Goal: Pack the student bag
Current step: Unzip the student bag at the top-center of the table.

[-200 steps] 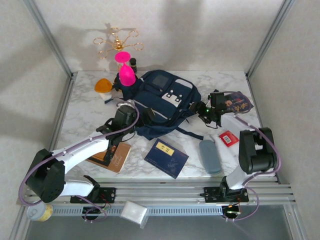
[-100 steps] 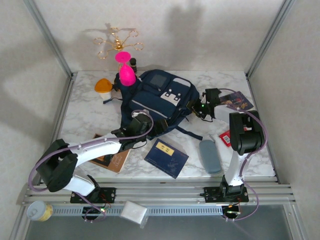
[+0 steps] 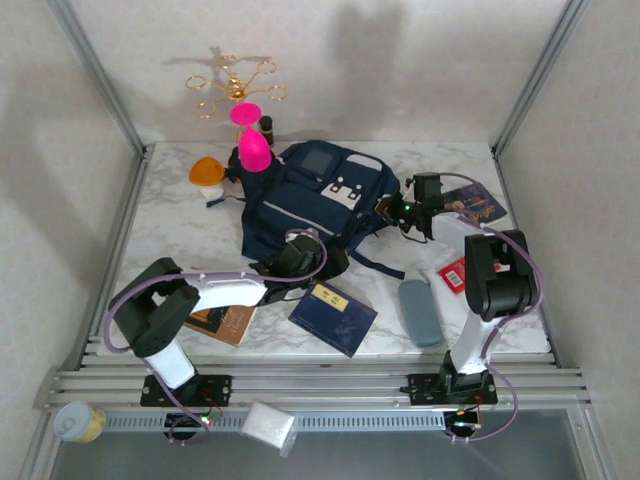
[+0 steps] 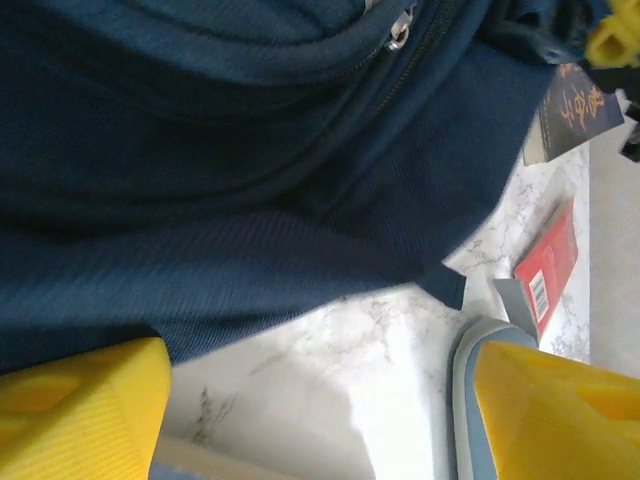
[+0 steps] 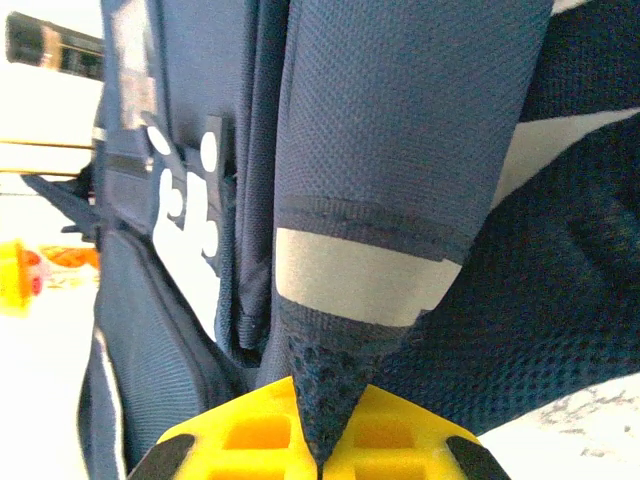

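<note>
The student bag (image 3: 305, 200), a large navy backpack with white patches, lies in the middle of the marble table. My left gripper (image 3: 333, 263) is at the bag's near edge. In the left wrist view its yellow fingers (image 4: 80, 400) stand wide apart, open, with bare marble between them and the bag's fabric (image 4: 230, 170) just beyond. My right gripper (image 3: 386, 208) is at the bag's right side. It is shut (image 5: 320, 445) on a point of dark mesh strap fabric of the bag (image 5: 400, 130), below a pale stripe.
A navy book with a yellow label (image 3: 333, 316) lies just in front of the left gripper, a brown book (image 3: 225, 322) to its left. A grey case (image 3: 418, 312), a red booklet (image 3: 458, 276) and a dark booklet (image 3: 478, 203) lie on the right. Pink and orange items (image 3: 252, 145) stand behind the bag.
The left gripper slid right along the bag's near edge and its jaws narrowed a little. The right gripper closed on the bag's strap fabric.
</note>
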